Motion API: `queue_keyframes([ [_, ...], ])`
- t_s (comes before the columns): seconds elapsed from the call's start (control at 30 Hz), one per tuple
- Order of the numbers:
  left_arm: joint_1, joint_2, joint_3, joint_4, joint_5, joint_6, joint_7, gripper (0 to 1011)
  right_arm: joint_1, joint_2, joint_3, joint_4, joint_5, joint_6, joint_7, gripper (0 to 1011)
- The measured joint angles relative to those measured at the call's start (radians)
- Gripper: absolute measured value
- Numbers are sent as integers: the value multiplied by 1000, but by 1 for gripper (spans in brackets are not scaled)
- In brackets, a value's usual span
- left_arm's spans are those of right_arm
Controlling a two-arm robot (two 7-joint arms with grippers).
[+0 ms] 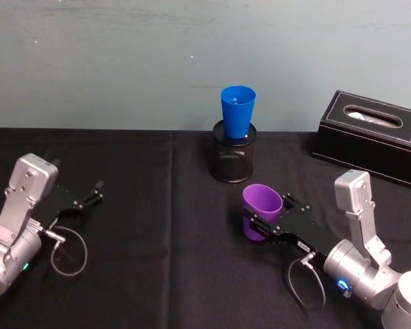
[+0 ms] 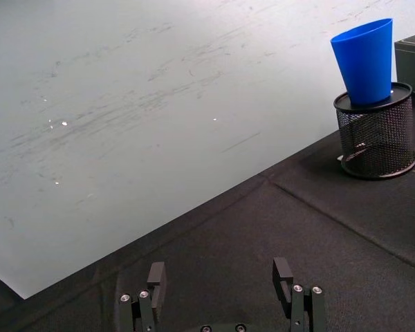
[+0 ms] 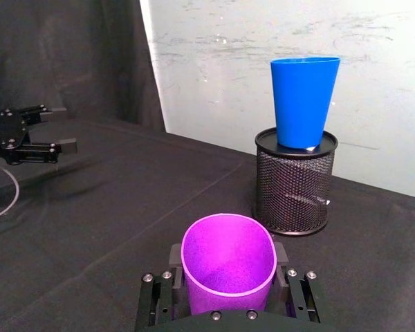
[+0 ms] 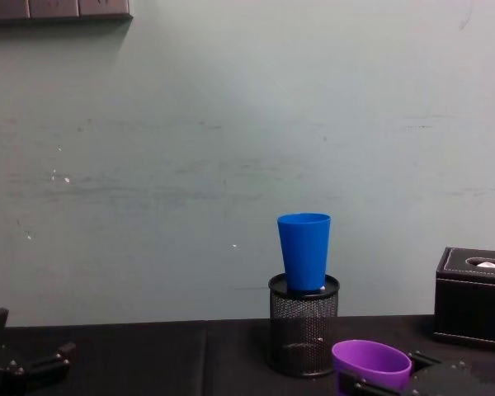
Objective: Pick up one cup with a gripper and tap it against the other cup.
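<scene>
Gripping the purple cup (image 3: 228,266) with my right gripper (image 1: 267,218), I have its fingers clamped on the cup's two sides below the rim. As I judge it, the grasp is made. Whether the base is clear of the black table (image 1: 157,240) I cannot tell. The cup sits toward the near right part of the surface, near the blue cup (image 1: 238,110) but not touching it. That one stands upright on top of the mesh pen holder (image 1: 233,161) at the middle of the far edge. The tap is already made. What is left, I reckon, is letting go of the purple cup. My left gripper (image 1: 88,197) rests idle near the left edge, fingers apart.
</scene>
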Motion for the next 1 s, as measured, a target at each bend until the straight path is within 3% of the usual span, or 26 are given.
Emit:
queue_keyframes([
  [1.0,0,0,0,0,0,0,0,1011,1,1,-2,3,-1,-2,4,736],
])
